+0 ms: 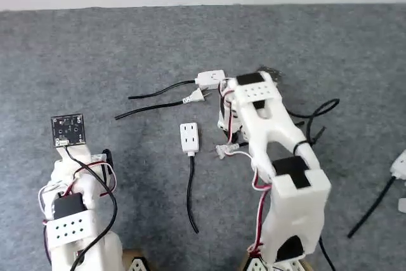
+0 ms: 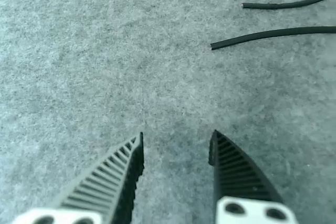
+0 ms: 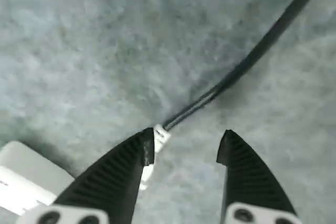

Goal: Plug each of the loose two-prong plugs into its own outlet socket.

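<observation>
My right gripper (image 3: pixel 189 130) hangs low over the grey felt-like table cover (image 1: pixel 127 42). Its black ribbed fingers (image 3: pixel 247 171) are spread wide, with nothing clamped between them. The small white two-prong plug (image 3: pixel 160 136), on a thin black cord (image 3: pixel 262 40), lies right at the tip of one finger. I think it touches that tip, but the finger hides part of it. A white rectangular outlet block (image 3: pixel 23 179) sits on the felt just beside that same finger, close to the plug but not joined to it.

In the high view, the plug lies just left of my right forearm (image 1: pixel 279 150), and the plug's prongs are still bare. The block, a white oblong outlet strip (image 1: pixel 189 138) with rows of slots, lies between my two arms. Its own black lead (image 1: pixel 189 188) trails back toward my bases.

My left gripper (image 2: pixel 177 135) hovers over bare felt well apart from all this, its fingers parted and holding nothing. Two loose black cord ends (image 2: pixel 262 36) lie ahead of it.
</observation>
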